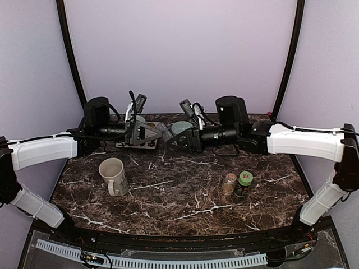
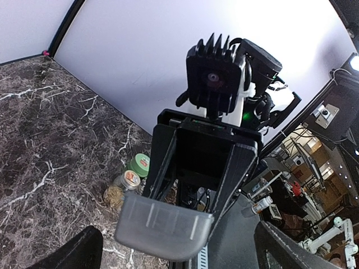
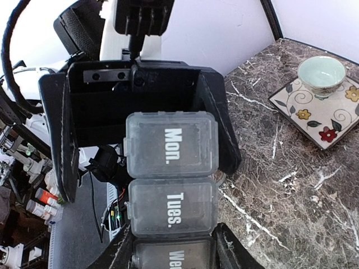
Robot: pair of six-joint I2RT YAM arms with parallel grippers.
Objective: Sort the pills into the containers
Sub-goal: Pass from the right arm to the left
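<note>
A clear weekly pill organizer (image 3: pixel 170 147) with lids marked Mon., Tues. and Wed. is held in the air between the two arms, also visible in the top view (image 1: pixel 163 133). My right gripper (image 3: pixel 173 255) is shut on it at the Wed. compartment. My left gripper (image 2: pixel 179 247) is open, its fingers spread wide on either side of the organizer's Mon. end (image 2: pixel 162 221). A clear jar of tan pills (image 1: pixel 229 183) and a green-lidded bottle (image 1: pixel 244 185) stand at the right of the table. Both also show in the left wrist view, the jar (image 2: pixel 116 191) and the bottle (image 2: pixel 137 165).
A cream mug (image 1: pixel 114 176) stands left of centre. A floral square plate (image 3: pixel 331 120) with a pale green bowl (image 3: pixel 321 73) on it lies at the back, under the grippers. The bowl also shows in the top view (image 1: pixel 181 127).
</note>
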